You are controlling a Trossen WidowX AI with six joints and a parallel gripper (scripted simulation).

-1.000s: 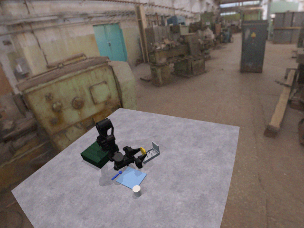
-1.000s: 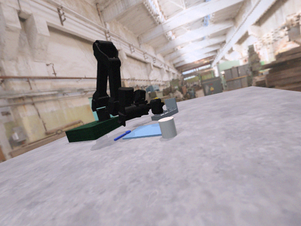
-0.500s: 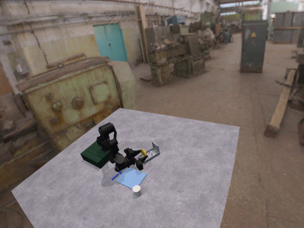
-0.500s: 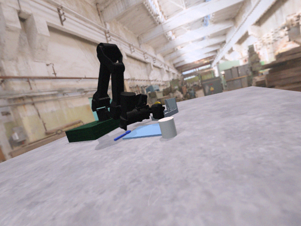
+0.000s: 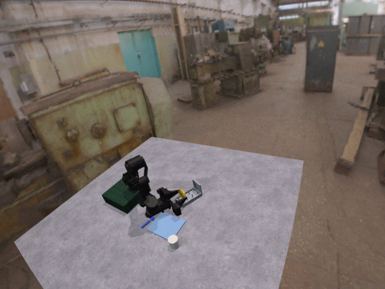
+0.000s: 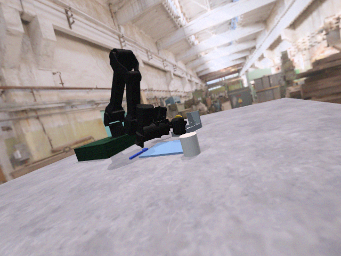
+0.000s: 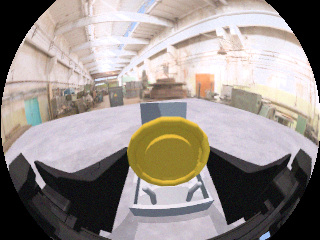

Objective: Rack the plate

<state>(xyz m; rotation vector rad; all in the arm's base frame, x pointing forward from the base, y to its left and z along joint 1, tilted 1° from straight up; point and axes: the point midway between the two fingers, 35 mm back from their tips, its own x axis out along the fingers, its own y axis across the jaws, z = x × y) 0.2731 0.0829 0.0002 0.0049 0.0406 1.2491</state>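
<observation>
The yellow plate [image 5: 181, 193] [image 6: 178, 116] [image 7: 168, 172] stands upright, its round face toward the wrist camera. My gripper [image 5: 182, 195] [image 7: 168, 152] is shut on the plate, with a fingertip at its left and right edges. The grey dish rack [image 5: 198, 187] [image 6: 194, 118] [image 7: 171, 208] has a tall panel at its far end. The plate is over the rack, between the near wall and that panel. Two prongs show in front of the plate in the wrist view. Whether its lower edge is down in a slot I cannot tell.
A light blue square board [image 5: 166, 225] [image 6: 165, 148] lies beside the arm. A white cylinder [image 5: 172, 242] [image 6: 189, 144] stands at its corner. A blue spoon-like thing [image 5: 145, 224] [image 6: 137, 154] lies beside the board. A dark green block [image 5: 121, 197] [image 6: 99, 150] is by the arm's base.
</observation>
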